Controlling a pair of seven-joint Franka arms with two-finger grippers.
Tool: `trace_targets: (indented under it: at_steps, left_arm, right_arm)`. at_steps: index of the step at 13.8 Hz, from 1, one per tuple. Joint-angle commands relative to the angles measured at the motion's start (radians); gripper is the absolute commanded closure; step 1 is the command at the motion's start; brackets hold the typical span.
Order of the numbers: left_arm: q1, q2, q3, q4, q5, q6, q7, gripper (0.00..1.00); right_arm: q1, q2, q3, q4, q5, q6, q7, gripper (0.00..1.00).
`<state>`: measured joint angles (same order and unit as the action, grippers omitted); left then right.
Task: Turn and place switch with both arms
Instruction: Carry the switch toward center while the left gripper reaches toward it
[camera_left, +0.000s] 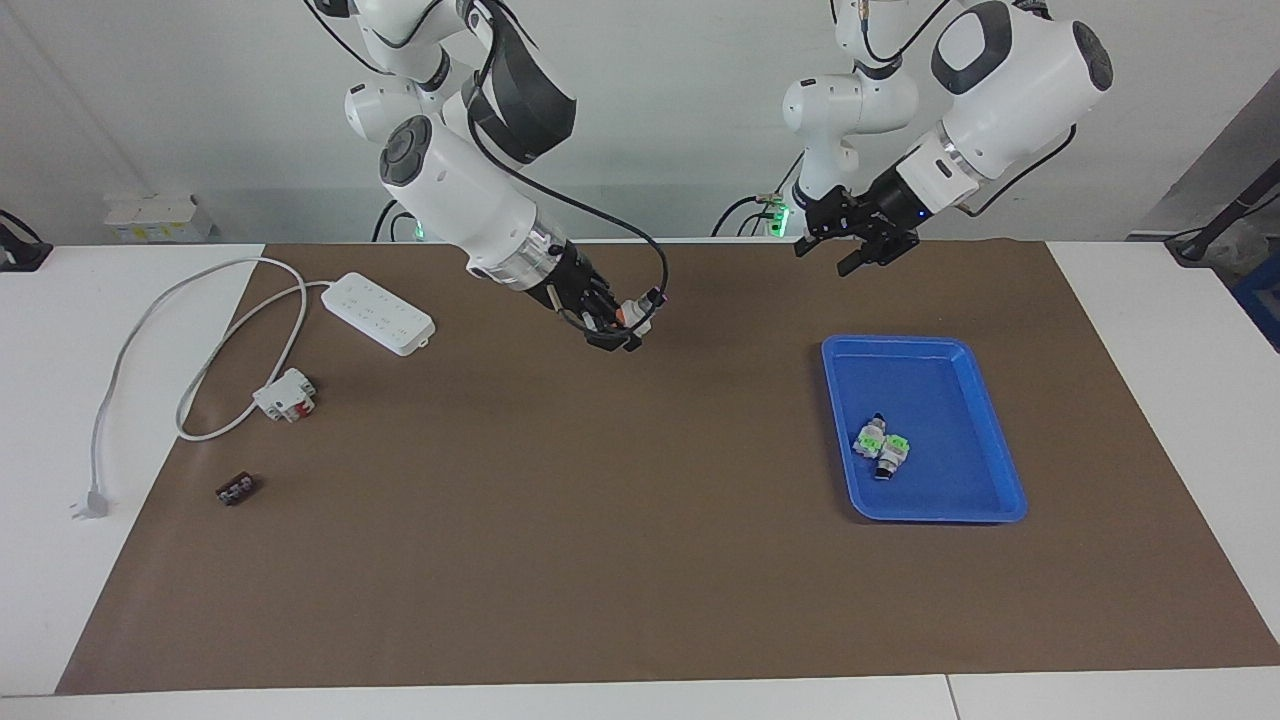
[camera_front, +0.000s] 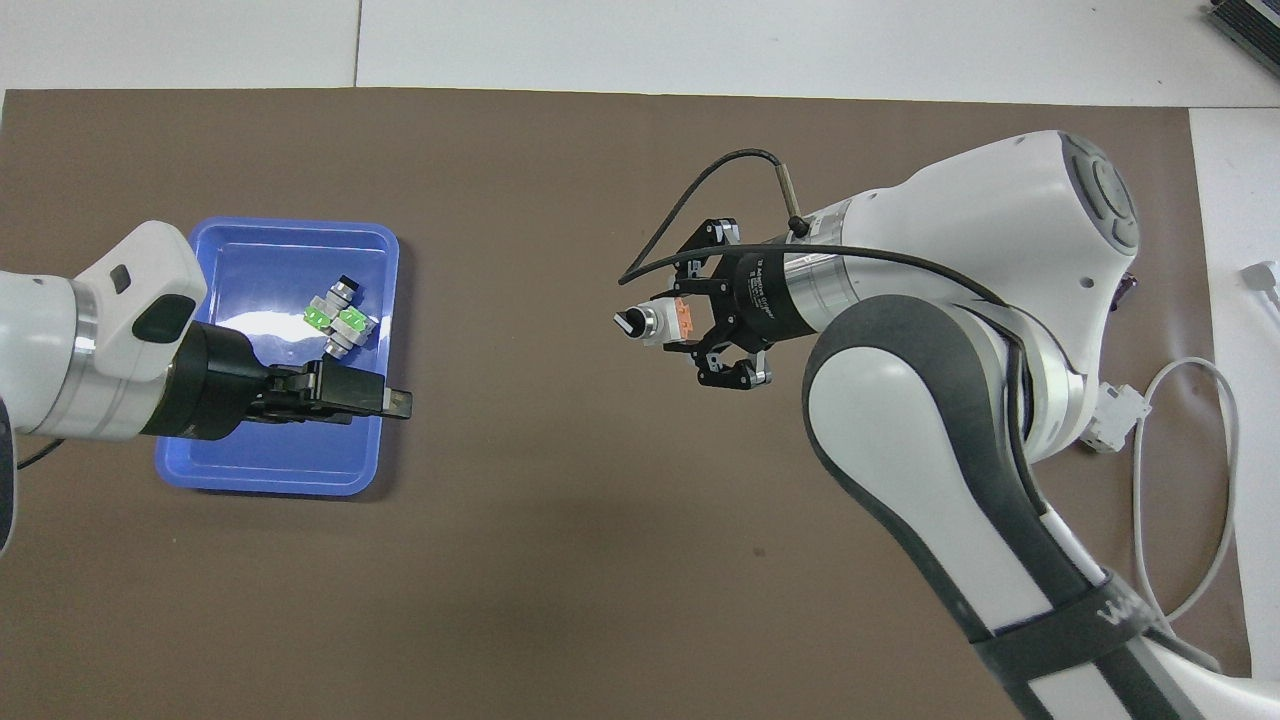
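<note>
Two pincers are raised above the tabletop (camera_left: 640, 560). The right pincer (camera_front: 672, 322) pinches the switch (camera_front: 655, 324) between its fingertips, black knob jutting past them toward the blue tray (camera_left: 1000, 470), orange face up. The left pincer (camera_left: 855, 245), over the tabletop just beside the tray, shows a gap between its fingers.

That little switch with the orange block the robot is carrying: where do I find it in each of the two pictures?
Facing view: the switch is held up in the right gripper, over the brown mat, upper middle of the picture.
Overhead view: the switch is held in the same gripper, just above and right of the picture's centre.
Shared landmark: the blue tray with two green switches.
</note>
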<state>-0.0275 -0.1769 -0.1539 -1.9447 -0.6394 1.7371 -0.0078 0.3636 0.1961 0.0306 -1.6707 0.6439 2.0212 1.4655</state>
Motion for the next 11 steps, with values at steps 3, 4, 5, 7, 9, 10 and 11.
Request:
trace_targets:
  at_steps: [3, 4, 5, 7, 9, 10, 11]
  left_arm:
    - [-0.116, -0.038, 0.010, -0.068, -0.123, 0.129, -0.271, 0.57]
    - [-0.152, -0.039, 0.010, -0.069, -0.123, 0.143, -0.359, 0.61]
    - [-0.163, -0.039, 0.010, -0.069, -0.128, 0.163, -0.430, 0.63]
    - [-0.184, -0.038, 0.010, -0.071, -0.160, 0.197, -0.529, 0.63]
    - [-0.193, -0.036, 0.008, -0.071, -0.181, 0.229, -0.671, 0.68]
    - [-0.192, -0.035, 0.010, -0.071, -0.212, 0.249, -0.716, 0.69]
    - [-0.192, -0.033, 0.008, -0.071, -0.223, 0.269, -0.741, 0.69]
  right_arm:
    - [0.005, -0.010, 0.025, -0.011, 0.028, 0.014, 0.087, 1.00]
    - [0.020, -0.009, 0.029, -0.011, 0.028, 0.028, 0.104, 1.00]
    - [0.029, -0.007, 0.029, -0.012, 0.028, 0.040, 0.105, 1.00]
    - [0.031, -0.006, 0.029, -0.012, 0.028, 0.042, 0.108, 1.00]
    - [0.037, -0.006, 0.029, -0.014, 0.023, 0.042, 0.113, 1.00]
    - [0.047, -0.007, 0.029, -0.017, 0.019, 0.045, 0.113, 1.00]
    - [0.048, -0.007, 0.029, -0.018, 0.017, 0.051, 0.113, 1.00]
